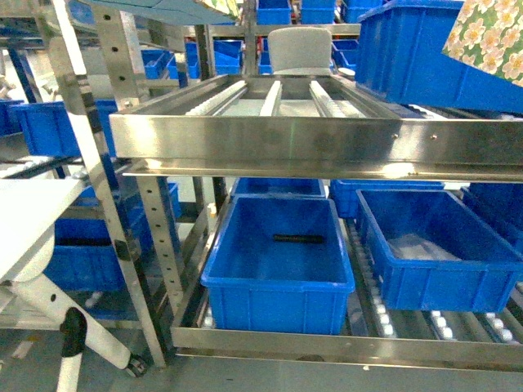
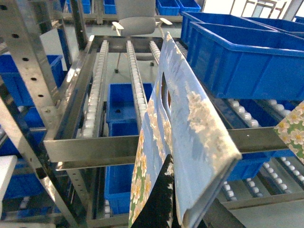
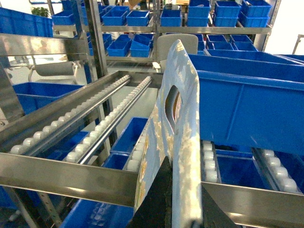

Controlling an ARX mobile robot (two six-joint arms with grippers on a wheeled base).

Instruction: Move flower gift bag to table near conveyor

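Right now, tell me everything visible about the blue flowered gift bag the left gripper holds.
The blue gift bag looks like glossy paper, light blue with white and yellow blossoms. It is folded flat, with an oval die-cut handle hole near its top. It stands on edge, tilted, clamped at its lower edge by the left gripper, above the conveyor rollers and beside a blue bin.

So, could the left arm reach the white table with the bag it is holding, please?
Probably yes. The left gripper holds the flower gift bag above the conveyor, and the table lies on that arm's side; only the steel upright stands near the path.
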